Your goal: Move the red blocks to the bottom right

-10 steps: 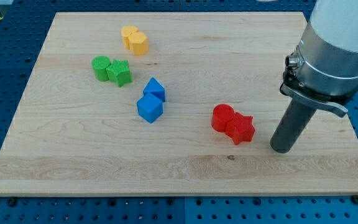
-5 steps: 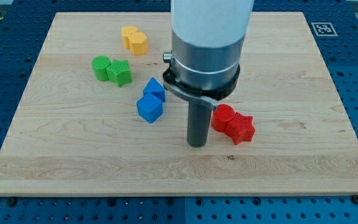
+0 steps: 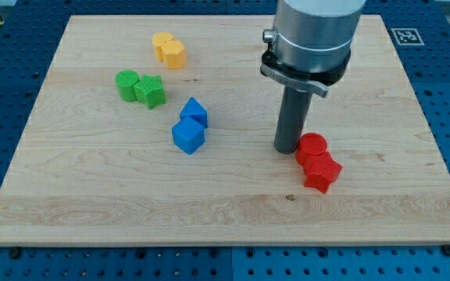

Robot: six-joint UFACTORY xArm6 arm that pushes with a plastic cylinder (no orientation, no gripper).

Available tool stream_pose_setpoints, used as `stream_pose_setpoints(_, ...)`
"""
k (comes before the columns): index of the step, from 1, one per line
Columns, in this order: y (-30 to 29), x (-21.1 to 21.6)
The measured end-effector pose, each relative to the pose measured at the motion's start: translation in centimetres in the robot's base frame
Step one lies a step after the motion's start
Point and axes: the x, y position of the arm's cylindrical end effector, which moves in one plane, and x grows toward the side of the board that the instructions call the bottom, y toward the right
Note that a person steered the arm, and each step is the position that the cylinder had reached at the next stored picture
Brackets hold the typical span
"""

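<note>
Two red blocks lie touching each other at the view's lower right of the wooden board: a red cylinder and, just below it, a red star-shaped block. My tip rests on the board right at the cylinder's left side, touching it or nearly so. The dark rod rises from the tip to the grey arm body above.
Two blue blocks lie to the left of my tip. Two green blocks lie at the view's upper left, and two yellow blocks lie near the top edge.
My tip swung from the red blocks' right side round to their left, then moved up and right against them. The red pair shifted right and down and turned to stand more vertically.
</note>
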Motion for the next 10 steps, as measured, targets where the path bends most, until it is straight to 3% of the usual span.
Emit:
stream_pose_setpoints(2,0.5,0.1)
stream_pose_setpoints(6,1.2,5.8)
stream_pose_setpoints(8,4.7,5.7)
stream_pose_setpoints(10,11.9,4.5)
